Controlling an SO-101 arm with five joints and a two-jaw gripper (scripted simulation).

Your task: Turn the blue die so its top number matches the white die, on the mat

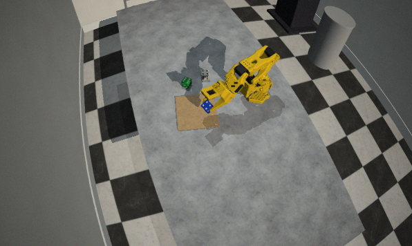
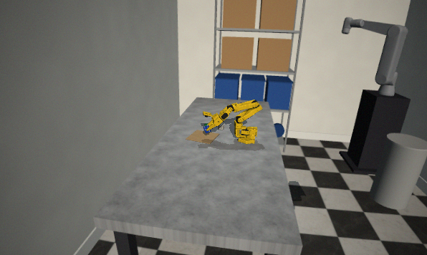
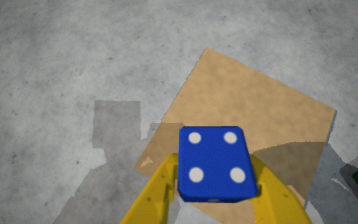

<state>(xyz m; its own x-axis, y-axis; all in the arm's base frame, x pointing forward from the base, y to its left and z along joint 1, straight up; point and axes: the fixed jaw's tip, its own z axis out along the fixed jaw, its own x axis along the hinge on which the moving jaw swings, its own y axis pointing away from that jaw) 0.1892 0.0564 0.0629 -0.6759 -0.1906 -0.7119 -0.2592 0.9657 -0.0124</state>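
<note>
the blue die (image 3: pixel 215 163) is seen big and close only in the wrist view, where a face with four white dots is shown. the white die (image 1: pixel 204 74) is seen only from the top, on the grey tabletop (image 1: pixel 229 180) beside the green die (image 1: pixel 186 81); its dots are too small to count. the yellow hand (image 1: pixel 211 104) is clamped on the blue die, one finger on each side. the die is held up in the air over the near corner of the brown mat (image 1: pixel 191 119), not touching it.
</note>
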